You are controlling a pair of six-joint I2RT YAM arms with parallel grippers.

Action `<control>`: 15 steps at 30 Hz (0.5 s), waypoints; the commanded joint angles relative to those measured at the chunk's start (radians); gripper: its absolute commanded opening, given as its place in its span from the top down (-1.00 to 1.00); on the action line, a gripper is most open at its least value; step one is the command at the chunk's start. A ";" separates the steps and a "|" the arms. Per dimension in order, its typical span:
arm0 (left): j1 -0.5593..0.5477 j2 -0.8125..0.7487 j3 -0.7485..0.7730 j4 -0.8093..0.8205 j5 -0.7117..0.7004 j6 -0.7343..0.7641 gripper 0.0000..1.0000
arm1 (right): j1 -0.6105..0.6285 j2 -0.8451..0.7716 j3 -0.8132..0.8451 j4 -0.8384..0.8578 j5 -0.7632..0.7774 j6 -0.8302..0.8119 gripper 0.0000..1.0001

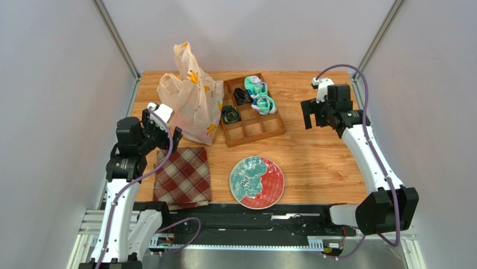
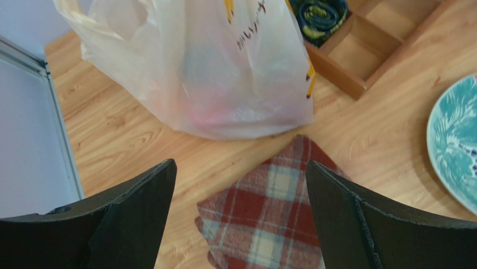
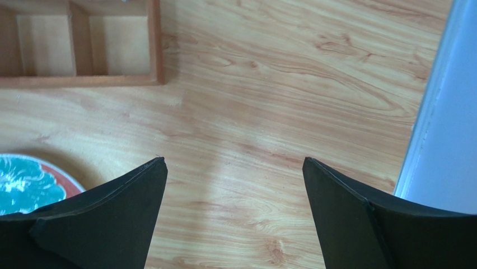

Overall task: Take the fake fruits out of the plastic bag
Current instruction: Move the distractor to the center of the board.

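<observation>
The plastic bag point(image 1: 189, 96) stands at the back left of the table, cream-white with orange marks, handles up. In the left wrist view the plastic bag point(image 2: 207, 67) shows a faint red and pale shape through its wall; the fake fruits are otherwise hidden inside it. My left gripper point(image 1: 161, 130) is open and empty, held above the table just in front of and left of the bag; it also shows in the left wrist view point(image 2: 241, 168). My right gripper point(image 1: 311, 116) is open and empty at the right, over bare wood, far from the bag; it also shows in the right wrist view point(image 3: 234, 162).
A red plaid cloth point(image 1: 182, 177) lies in front of the bag. A teal-and-red plate point(image 1: 257, 182) sits near the front middle. A wooden compartment tray point(image 1: 260, 129) holding rolled cloths stands right of the bag. Grey walls close in the left and right sides.
</observation>
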 commanded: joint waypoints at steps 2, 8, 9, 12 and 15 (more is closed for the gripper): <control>-0.002 -0.074 -0.026 -0.145 0.016 0.198 -0.82 | 0.031 0.017 0.039 -0.039 -0.141 -0.149 -0.95; -0.003 -0.130 -0.124 -0.257 0.000 0.506 -0.75 | 0.078 0.247 0.167 -0.020 -0.043 -0.196 -0.90; -0.003 -0.143 -0.148 -0.268 0.004 0.533 -0.75 | 0.078 0.275 0.192 -0.004 -0.018 -0.197 -0.89; -0.003 -0.118 -0.162 -0.320 0.042 0.619 -0.71 | 0.078 0.387 0.250 -0.022 -0.030 -0.217 -0.85; -0.002 -0.060 -0.187 -0.350 0.053 0.711 -0.52 | 0.079 0.508 0.344 -0.040 -0.024 -0.217 -0.82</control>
